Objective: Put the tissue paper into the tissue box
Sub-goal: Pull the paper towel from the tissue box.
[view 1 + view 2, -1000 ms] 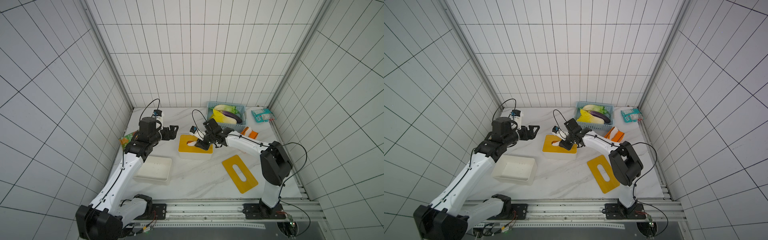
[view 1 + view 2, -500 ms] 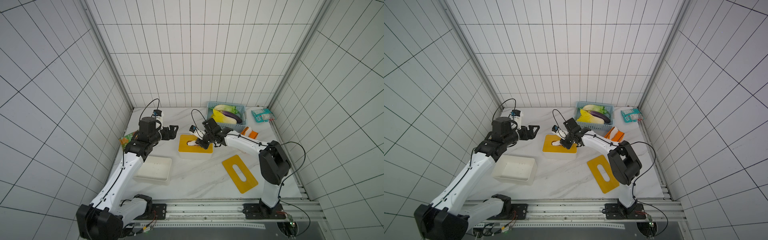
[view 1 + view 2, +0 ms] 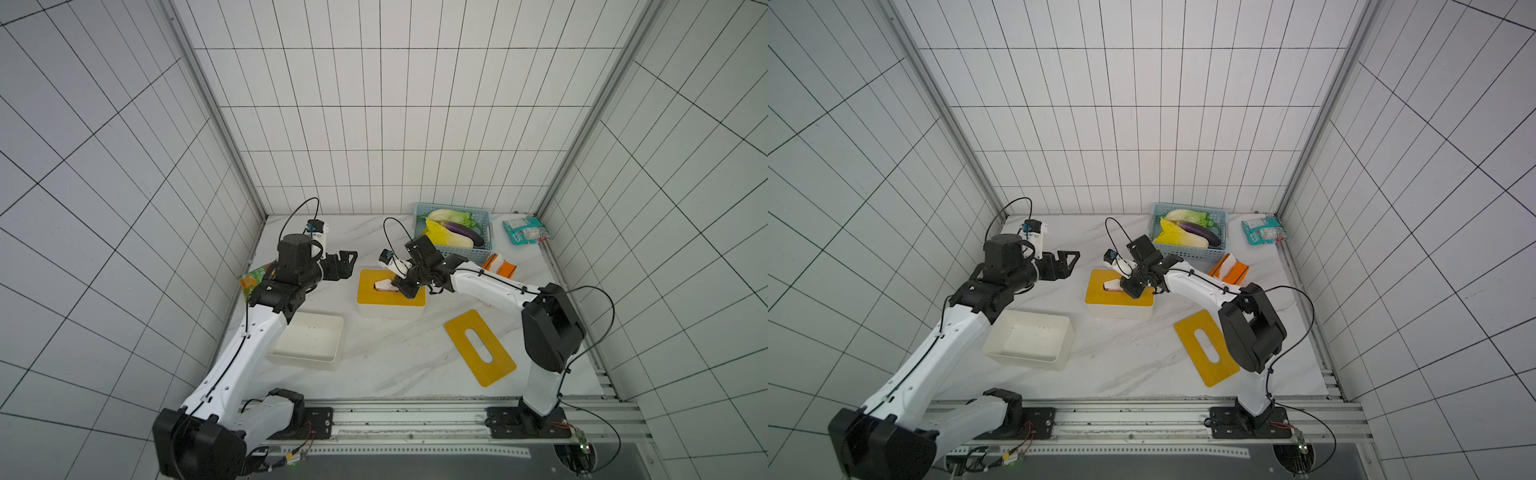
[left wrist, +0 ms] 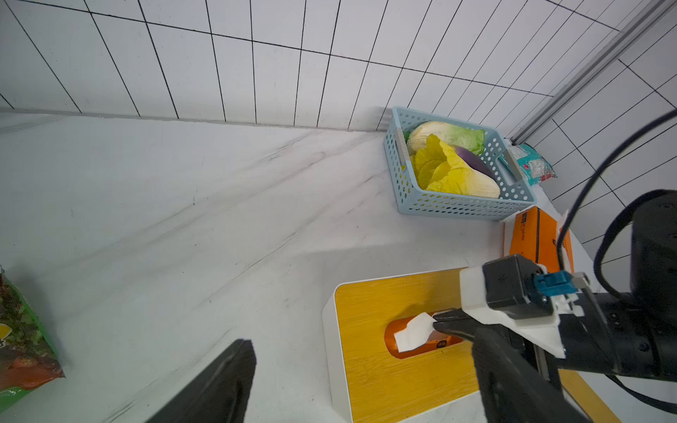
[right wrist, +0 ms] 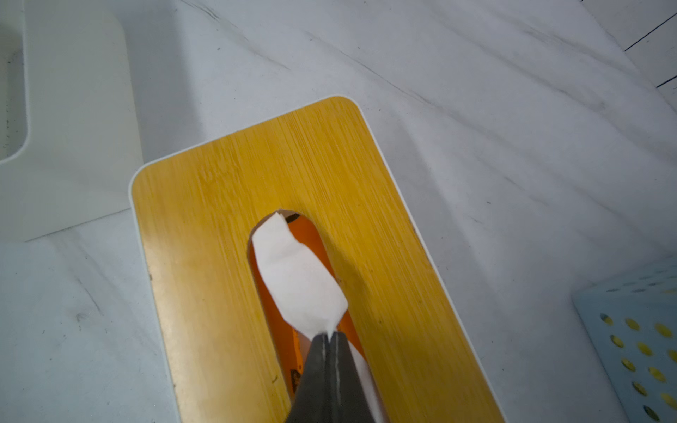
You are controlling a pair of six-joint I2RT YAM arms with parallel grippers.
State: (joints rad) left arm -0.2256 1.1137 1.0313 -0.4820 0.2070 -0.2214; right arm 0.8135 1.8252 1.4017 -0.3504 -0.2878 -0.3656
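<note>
A: What does the right gripper [image 5: 328, 335] hold?
B: Its jaws are pressed together on the thin white tissue paper [image 5: 298, 278]. The sheet comes out of the oval slot [image 5: 313, 234] in the white tissue box with the yellow wooden lid [image 5: 205, 256].
A: And the left gripper [image 3: 348, 266]?
B: Its jaws are wide apart and hold nothing. It hangs above the white marble table [image 3: 395, 365], near the box.
</note>
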